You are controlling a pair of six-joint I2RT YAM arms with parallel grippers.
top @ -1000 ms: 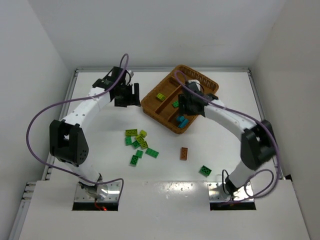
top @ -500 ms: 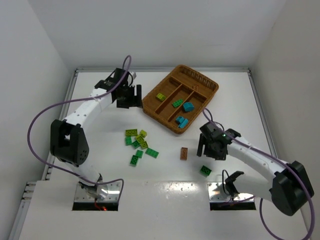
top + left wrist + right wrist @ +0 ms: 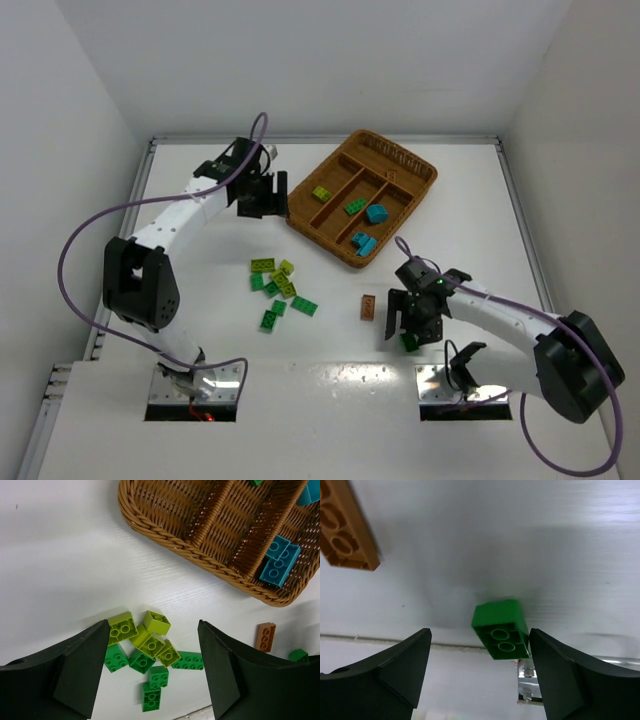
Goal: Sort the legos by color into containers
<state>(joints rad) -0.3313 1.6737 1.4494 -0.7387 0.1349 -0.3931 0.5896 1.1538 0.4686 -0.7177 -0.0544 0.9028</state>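
The brown wicker tray (image 3: pixel 296 216) lies at the back right. Its long compartments hold a lime brick (image 3: pixel 321 193), a green brick (image 3: pixel 354 207) and three cyan bricks (image 3: pixel 376 213). A pile of green and lime bricks (image 3: pixel 277 286) lies at mid-table. A brown-orange brick (image 3: pixel 368 307) lies alone. My right gripper (image 3: pixel 410 330) is open and low over a single green brick (image 3: pixel 501 630), which sits between its fingers (image 3: pixel 395 675), untouched. My left gripper (image 3: pixel 262 194) is open and empty beside the tray's left corner, high above the pile (image 3: pixel 145 652).
The left wrist view shows the tray rim (image 3: pixel 165 532), the cyan bricks (image 3: pixel 279 562) and the brown-orange brick (image 3: pixel 265 636). The brown-orange brick (image 3: pixel 345 530) lies to the upper left of my right gripper (image 3: pixel 480 632). The table's front edge and the arm's mount plate (image 3: pixel 460 385) are close in front of the green brick.
My right arm left the tray, where a third cyan brick now lies, and came down to the front over the single green brick. My left gripper edged right toward the tray.
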